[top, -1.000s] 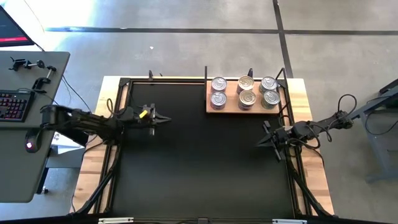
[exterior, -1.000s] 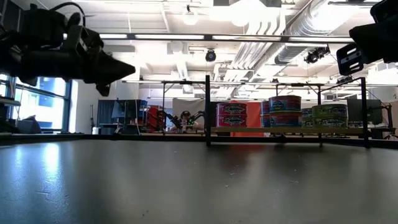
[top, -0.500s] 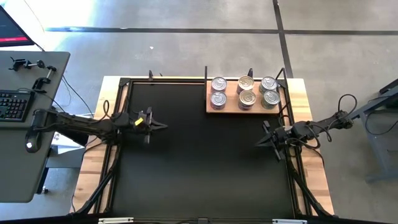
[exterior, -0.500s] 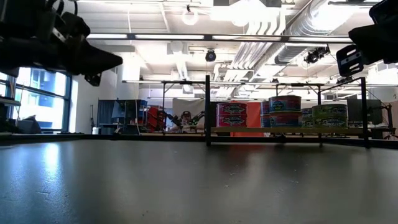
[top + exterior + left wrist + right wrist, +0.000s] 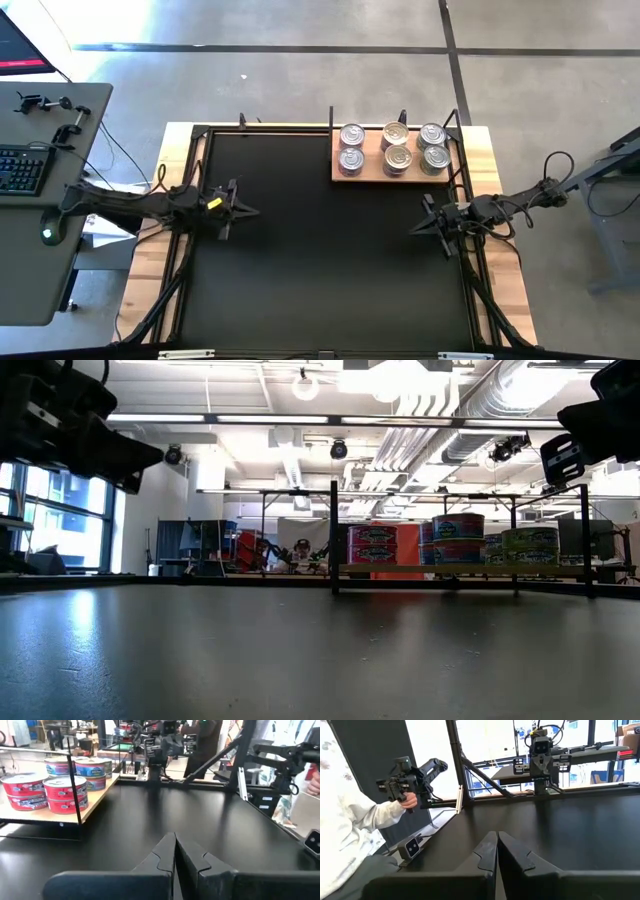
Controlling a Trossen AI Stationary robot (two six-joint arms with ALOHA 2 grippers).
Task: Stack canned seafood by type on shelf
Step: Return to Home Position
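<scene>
The canned seafood [image 5: 391,148] stands on the light wooden shelf [image 5: 372,172] at the table's far right, in six stacks forming two rows of three. Silver tops sit on the outer stacks and gold tops on the middle ones. The low view shows red, blue and green labelled cans [image 5: 459,540] two high. My left gripper [image 5: 250,211] hovers shut and holding nothing over the table's left part, well left of the shelf; its wrist view shows the fingers [image 5: 167,851] closed together and the cans [image 5: 55,782] off to one side. My right gripper [image 5: 414,232] hangs shut over the right part, nearer than the shelf [image 5: 400,569].
Black frame rails and posts [image 5: 331,120] run round the black table top [image 5: 320,270]. A desk with a keyboard [image 5: 20,170] stands beyond the table's left edge. In the right wrist view a person's white-sleeved hand [image 5: 407,800] holds a device beyond the table.
My left gripper has drawn back toward the table's left edge and a little toward the near edge, away from the shelf, staying shut. The cans and the right arm have kept still.
</scene>
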